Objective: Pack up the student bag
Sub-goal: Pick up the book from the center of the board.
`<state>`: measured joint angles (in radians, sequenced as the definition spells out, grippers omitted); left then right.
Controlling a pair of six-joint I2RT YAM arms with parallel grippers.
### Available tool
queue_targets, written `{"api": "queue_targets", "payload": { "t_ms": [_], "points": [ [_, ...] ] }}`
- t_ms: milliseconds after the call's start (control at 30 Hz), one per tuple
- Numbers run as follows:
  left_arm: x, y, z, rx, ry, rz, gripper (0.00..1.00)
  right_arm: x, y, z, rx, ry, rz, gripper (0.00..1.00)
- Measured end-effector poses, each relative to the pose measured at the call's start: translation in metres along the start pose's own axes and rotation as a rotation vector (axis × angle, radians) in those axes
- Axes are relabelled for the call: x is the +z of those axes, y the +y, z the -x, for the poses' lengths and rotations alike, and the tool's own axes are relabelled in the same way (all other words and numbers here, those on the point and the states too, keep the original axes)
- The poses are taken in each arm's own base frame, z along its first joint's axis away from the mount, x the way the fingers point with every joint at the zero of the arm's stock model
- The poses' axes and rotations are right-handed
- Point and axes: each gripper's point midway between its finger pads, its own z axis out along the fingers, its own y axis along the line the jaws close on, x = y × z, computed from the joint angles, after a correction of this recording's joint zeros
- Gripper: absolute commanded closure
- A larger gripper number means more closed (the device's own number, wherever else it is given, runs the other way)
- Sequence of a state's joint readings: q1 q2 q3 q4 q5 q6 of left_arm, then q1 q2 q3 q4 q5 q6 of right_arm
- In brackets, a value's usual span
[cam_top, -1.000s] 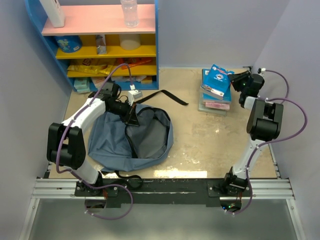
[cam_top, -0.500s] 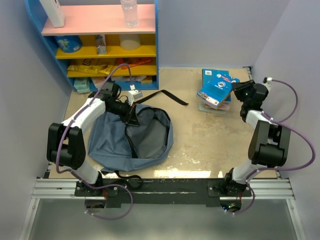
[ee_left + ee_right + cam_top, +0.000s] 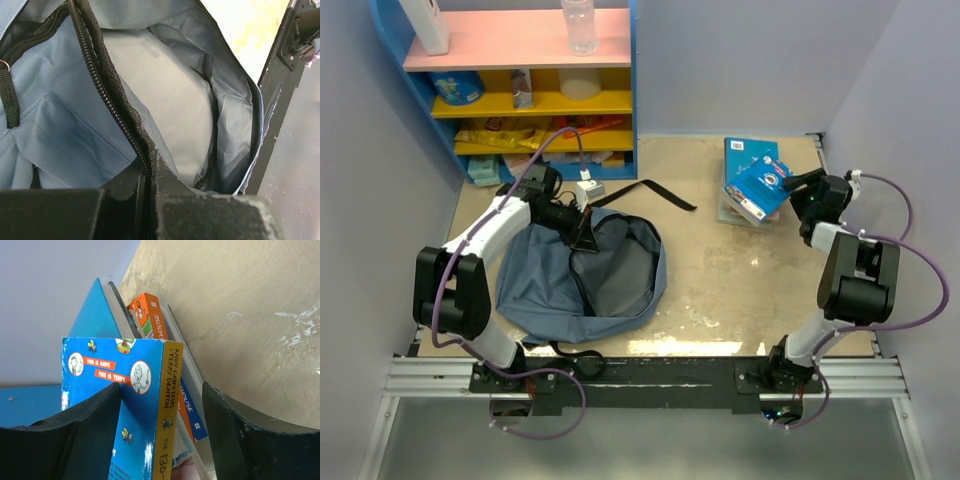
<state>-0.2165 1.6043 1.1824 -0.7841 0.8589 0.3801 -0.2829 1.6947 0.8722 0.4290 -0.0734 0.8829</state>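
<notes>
The student bag [image 3: 582,275] lies open on the left of the table, slate-blue with darker grey lining. My left gripper [image 3: 580,225] is shut on the bag's black zipper edge [image 3: 112,95] at the top of the opening. In the left wrist view my left gripper [image 3: 150,156] pinches that edge, with the empty lining [image 3: 170,100] beyond. My right gripper [image 3: 803,190] is opening around a blue book [image 3: 760,186], tilted over the stack of books [image 3: 748,152]. In the right wrist view my right gripper [image 3: 161,386] has the book [image 3: 120,375], which has a yellow spine, against its left finger [image 3: 85,435].
A blue shelf unit [image 3: 520,60] with a bottle [image 3: 578,25] and snacks stands at the back left. A small white box [image 3: 590,187] and the bag's black strap [image 3: 655,192] lie behind the bag. Purple walls close in on both sides.
My right gripper has swung toward the near side and turned, carrying the blue book down over the stack and tilting it. The left gripper and bag have not moved.
</notes>
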Motion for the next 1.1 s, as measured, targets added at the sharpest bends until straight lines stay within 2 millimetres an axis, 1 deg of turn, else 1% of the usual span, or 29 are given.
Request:
{"api": "queue_targets", "payload": {
  "t_ms": [67, 200, 367, 467, 500, 567, 600, 700, 833, 900, 967, 1000, 1100],
  "points": [
    [0.0, 0.0, 0.0, 0.003, 0.0, 0.0, 1.0, 0.003, 0.002, 0.0, 0.009, 0.004, 0.013, 0.31],
    [0.0, 0.0, 0.0, 0.004, 0.001, -0.001, 1.0, 0.006, 0.005, 0.0, 0.023, 0.007, 0.038, 0.38],
    [0.0, 0.0, -0.001, 0.001, 0.004, -0.002, 1.0, 0.009, 0.012, -0.005, 0.06, 0.024, 0.084, 0.43],
    [0.0, -0.001, -0.002, -0.001, 0.006, -0.003, 1.0, 0.013, 0.017, -0.007, 0.093, 0.032, 0.118, 0.58],
    [0.0, -0.001, -0.002, -0.001, 0.006, -0.002, 1.0, 0.013, 0.018, -0.007, 0.1, 0.029, 0.128, 0.7],
    [0.0, -0.001, -0.002, -0.001, 0.006, -0.002, 1.0, 0.011, 0.021, -0.005, 0.116, 0.02, 0.144, 0.82],
    [0.0, -0.001, -0.002, -0.001, 0.006, -0.002, 1.0, 0.009, 0.024, -0.003, 0.119, 0.014, 0.155, 0.91],
    [0.0, -0.001, -0.002, -0.002, 0.008, -0.001, 1.0, -0.002, 0.03, 0.001, 0.119, -0.002, 0.175, 1.0],
    [-0.001, 0.0, -0.003, -0.004, 0.013, 0.006, 1.0, -0.023, 0.035, 0.0, 0.114, -0.012, 0.193, 1.0],
    [-0.001, 0.002, -0.003, -0.004, 0.013, 0.014, 1.0, -0.032, 0.041, 0.0, 0.113, -0.016, 0.213, 1.0],
    [-0.001, 0.004, -0.003, -0.003, 0.011, 0.021, 1.0, -0.039, 0.049, -0.005, 0.109, -0.009, 0.236, 1.0],
    [-0.002, 0.005, -0.002, -0.005, 0.01, 0.026, 1.0, -0.041, 0.056, -0.01, 0.106, 0.003, 0.252, 1.0],
    [-0.002, 0.008, -0.001, -0.004, 0.004, 0.037, 1.0, -0.05, 0.085, -0.044, 0.075, 0.074, 0.321, 1.0]
  ]
}}
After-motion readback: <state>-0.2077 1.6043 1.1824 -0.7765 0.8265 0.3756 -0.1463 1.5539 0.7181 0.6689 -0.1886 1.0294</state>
